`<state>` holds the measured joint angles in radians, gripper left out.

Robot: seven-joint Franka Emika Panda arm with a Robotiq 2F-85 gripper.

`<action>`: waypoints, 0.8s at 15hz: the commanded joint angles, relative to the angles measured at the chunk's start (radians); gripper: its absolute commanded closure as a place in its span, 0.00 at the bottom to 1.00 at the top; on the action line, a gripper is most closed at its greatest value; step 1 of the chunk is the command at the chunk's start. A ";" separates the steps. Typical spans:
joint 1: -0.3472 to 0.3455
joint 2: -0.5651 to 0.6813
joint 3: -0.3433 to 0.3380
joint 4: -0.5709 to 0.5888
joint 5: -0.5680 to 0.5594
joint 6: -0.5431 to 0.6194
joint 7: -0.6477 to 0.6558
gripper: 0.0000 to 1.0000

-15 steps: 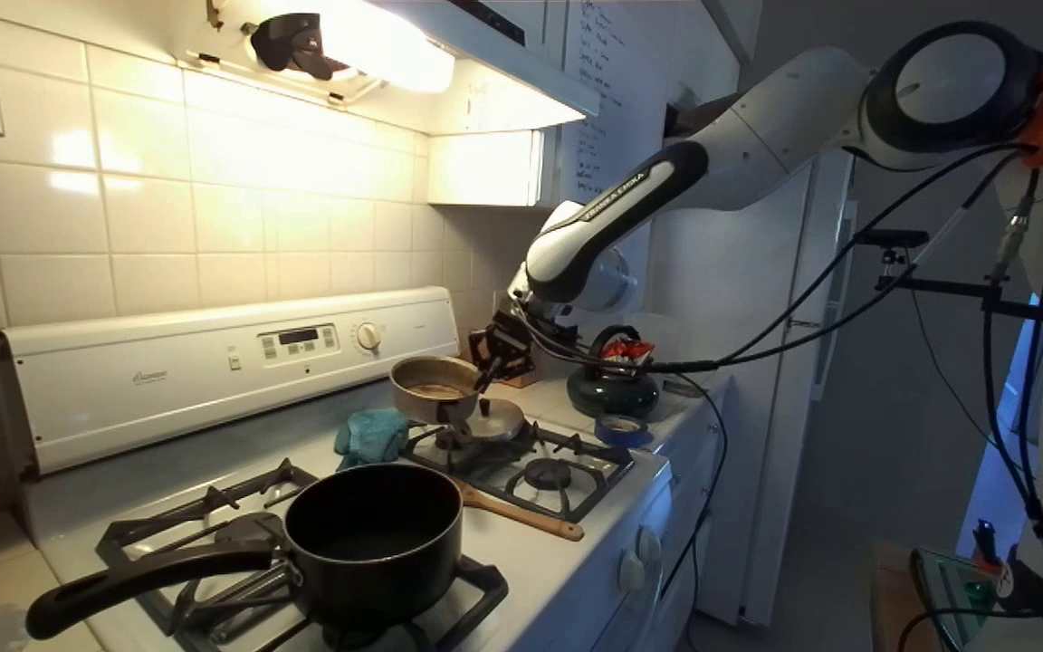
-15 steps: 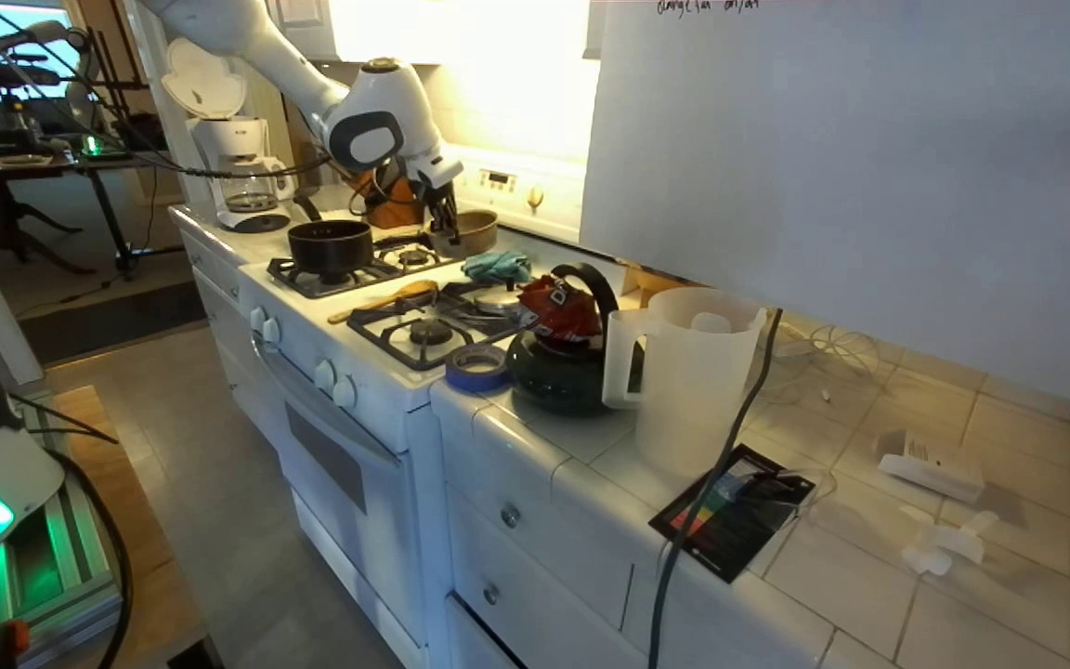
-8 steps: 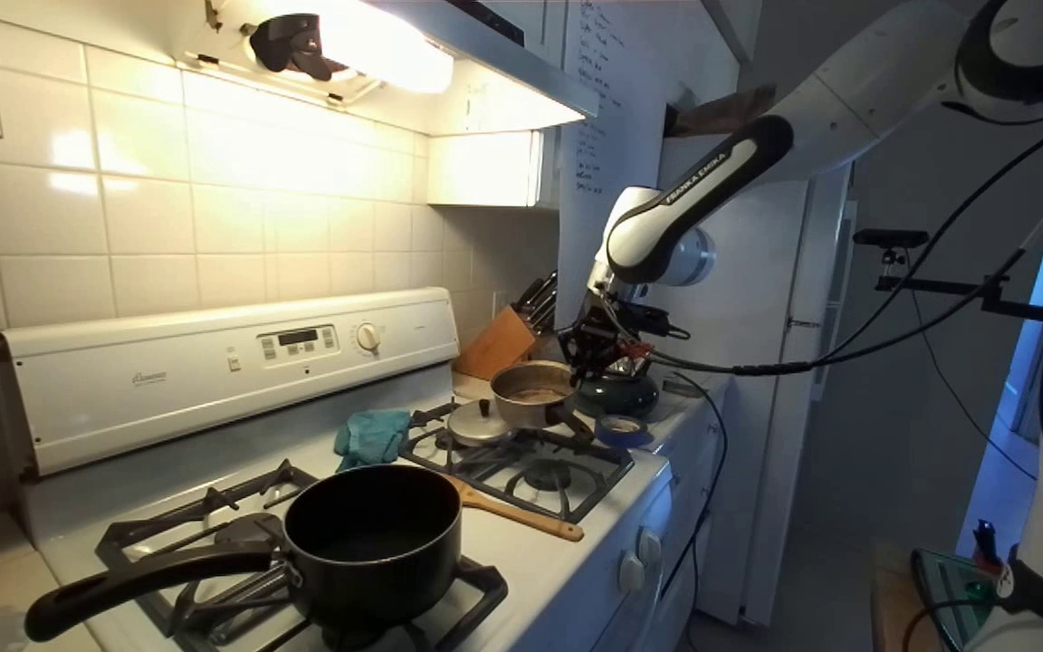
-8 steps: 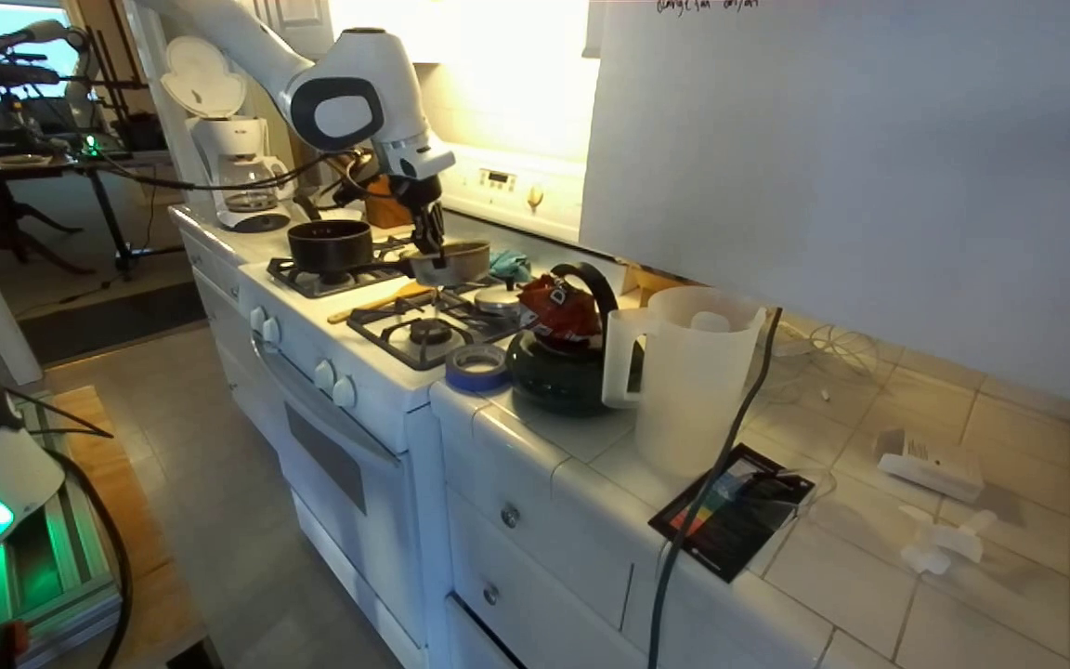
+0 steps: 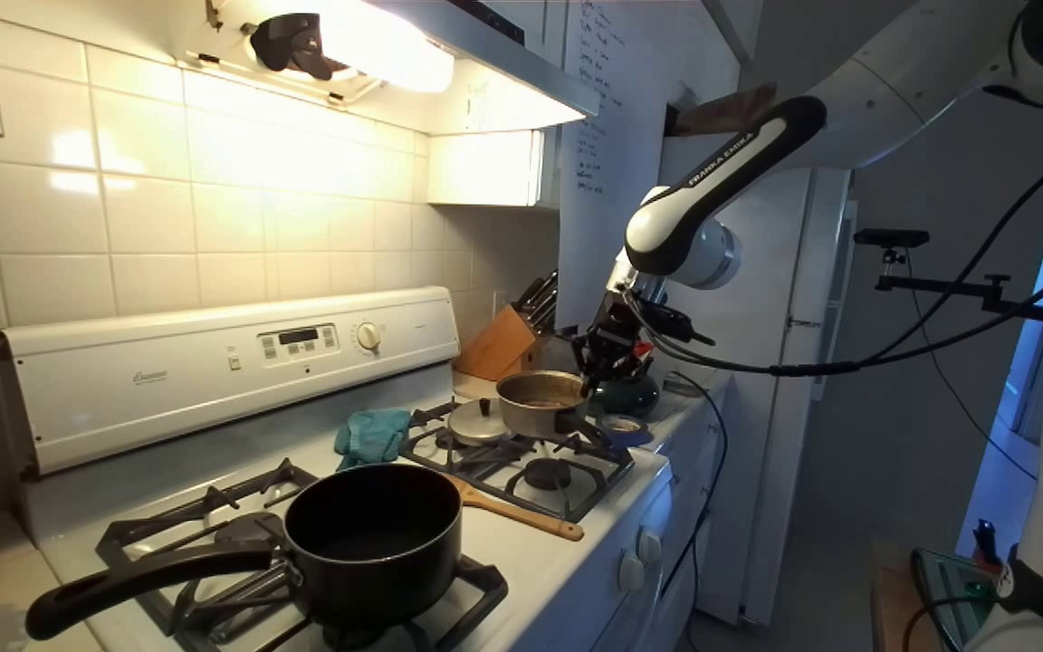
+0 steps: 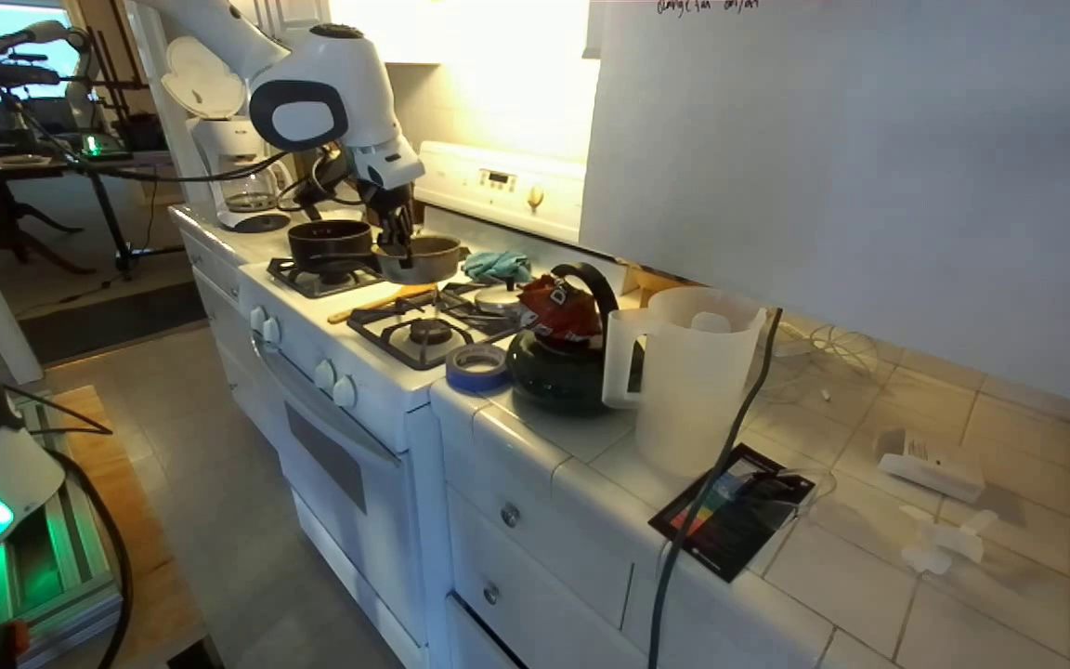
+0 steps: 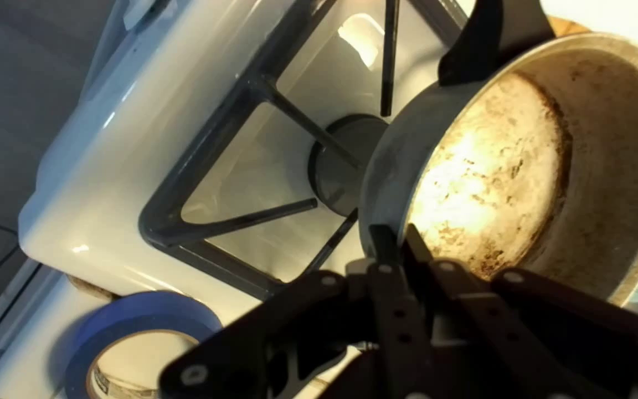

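Pinching the rim of this beat-up grey saucepan [image 7: 518,172] with the gripper [image 7: 401,244], squeezing with one finger inside the wall and one outside. Holding the whole bowl off to one side, btw: hanging ahead and right of the fingertips in the wrist view, not centred under the tool. Pointing the black handle [image 7: 496,41] about a quarter turn around the rim from the pinch, so gripping well off the long axis. Floating over the grate [image 7: 215,138], judging by both exterior views, though guessing a bit on the gap. Showing the burner cap [image 7: 341,177] just ahead-left of the fingertips, blue tape [image 7: 147,310] left and behind, and the lid [image 5: 472,426] past the saucepan from the gripper in an exterior view.
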<state>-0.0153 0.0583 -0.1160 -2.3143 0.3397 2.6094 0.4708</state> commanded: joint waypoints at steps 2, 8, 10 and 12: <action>-0.042 0.000 0.006 -0.048 0.075 0.007 -0.008 0.98; -0.046 0.077 0.012 -0.035 0.066 0.093 0.027 0.98; -0.044 0.106 0.015 -0.026 0.068 0.120 0.034 0.98; -0.042 0.121 0.017 -0.024 0.069 0.149 0.039 0.98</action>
<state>-0.0577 0.1561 -0.1106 -2.3526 0.3850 2.7191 0.4898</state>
